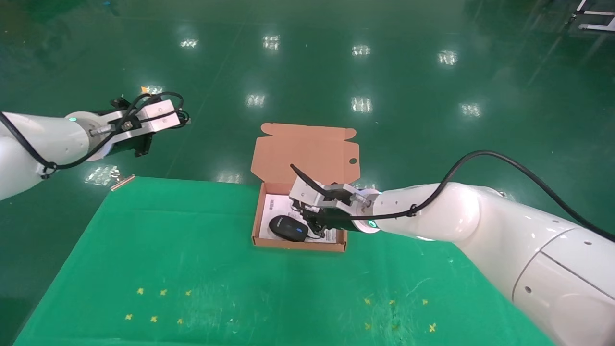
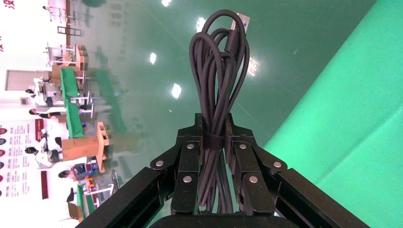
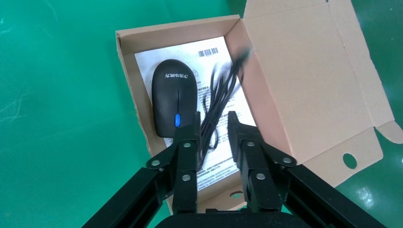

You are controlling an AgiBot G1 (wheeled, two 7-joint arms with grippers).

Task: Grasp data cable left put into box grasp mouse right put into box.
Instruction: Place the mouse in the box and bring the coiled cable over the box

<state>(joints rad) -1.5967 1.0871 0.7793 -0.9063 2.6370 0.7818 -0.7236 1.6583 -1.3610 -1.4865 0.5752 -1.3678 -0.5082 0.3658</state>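
Observation:
My left gripper [image 1: 166,122] is raised over the floor, beyond the table's far left corner. It is shut on the data cable [image 1: 178,106], a black looped bundle with a strap; in the left wrist view the loops [image 2: 216,71] stick out past the gripper [image 2: 215,128]. The mouse [image 1: 287,228] lies on the white leaflet [image 3: 209,57] inside the open box [image 1: 298,245]. My right gripper [image 1: 307,218] hovers open just above the box. In the right wrist view the mouse [image 3: 174,97] sits beside one finger of the gripper [image 3: 213,122], and its thin cord [image 3: 221,90] runs between the jaws.
The box's lid [image 1: 307,154] stands open toward the far side, with its round hole at one edge. The box rests at the far edge of the green table cloth [image 1: 192,269], which bears small yellow crosses [image 1: 153,318]. Glossy green floor lies beyond.

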